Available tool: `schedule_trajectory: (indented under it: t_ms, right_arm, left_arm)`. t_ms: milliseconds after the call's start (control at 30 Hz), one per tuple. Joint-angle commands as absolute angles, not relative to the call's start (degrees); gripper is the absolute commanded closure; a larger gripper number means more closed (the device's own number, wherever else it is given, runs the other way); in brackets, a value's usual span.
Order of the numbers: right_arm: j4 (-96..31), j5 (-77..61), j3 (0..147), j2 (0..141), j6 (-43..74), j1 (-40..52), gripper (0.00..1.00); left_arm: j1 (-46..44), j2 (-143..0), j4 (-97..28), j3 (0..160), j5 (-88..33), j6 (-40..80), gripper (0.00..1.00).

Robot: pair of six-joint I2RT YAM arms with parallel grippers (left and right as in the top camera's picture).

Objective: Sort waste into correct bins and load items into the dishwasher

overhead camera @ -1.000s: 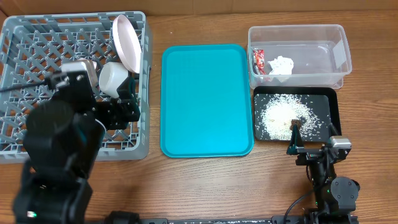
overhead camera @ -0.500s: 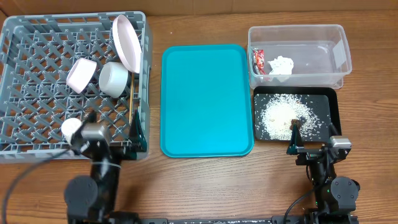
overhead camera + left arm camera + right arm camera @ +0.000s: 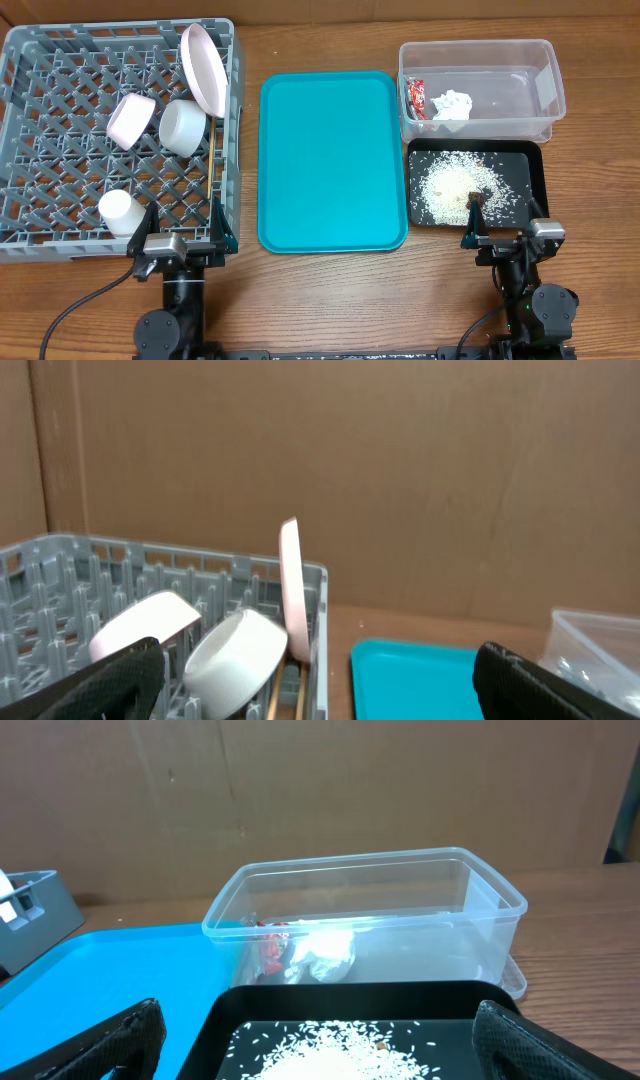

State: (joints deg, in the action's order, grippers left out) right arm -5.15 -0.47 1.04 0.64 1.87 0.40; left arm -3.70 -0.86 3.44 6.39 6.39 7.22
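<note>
The grey dish rack (image 3: 60, 235) holds an upright white plate (image 3: 201, 66), a pinkish saucer (image 3: 130, 117), a pale bowl (image 3: 183, 127) and a white cup (image 3: 119, 209); chopsticks (image 3: 274, 695) lie beside the bowl. The clear tub (image 3: 545, 70) holds the red wrapper (image 3: 417, 97) and white tissue (image 3: 452, 104). The black tray (image 3: 533, 160) holds rice (image 3: 450, 185) and a brown lump (image 3: 474, 195). My left gripper (image 3: 180, 238) is open and empty at the rack's front edge. My right gripper (image 3: 505, 235) is open and empty at the black tray's front edge.
A flat teal tray (image 3: 332, 160) lies bare between the rack and the bins. A brown cardboard wall (image 3: 400, 470) stands behind the table. Wooden tabletop (image 3: 340, 300) runs along the front.
My left arm has drawn back from over the rack to the rack's front edge, uncovering the saucer, bowl and cup. The right arm has not moved.
</note>
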Motion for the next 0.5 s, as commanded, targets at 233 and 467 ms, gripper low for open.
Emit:
schedule_trajectory:
  t_ms: [233,467]
  right_arm:
    - [-4.8,-0.1,0.5,0.4,1.7,0.2,0.00]
    - [-4.8,-0.1,0.5,0.4,1.7,0.2,0.00]
  left_arm:
    - [-3.4,-0.2,6.4,0.3,8.1,6.2,0.00]
    - [-3.4,-0.6,-3.6,0.3,7.7,6.2,0.00]
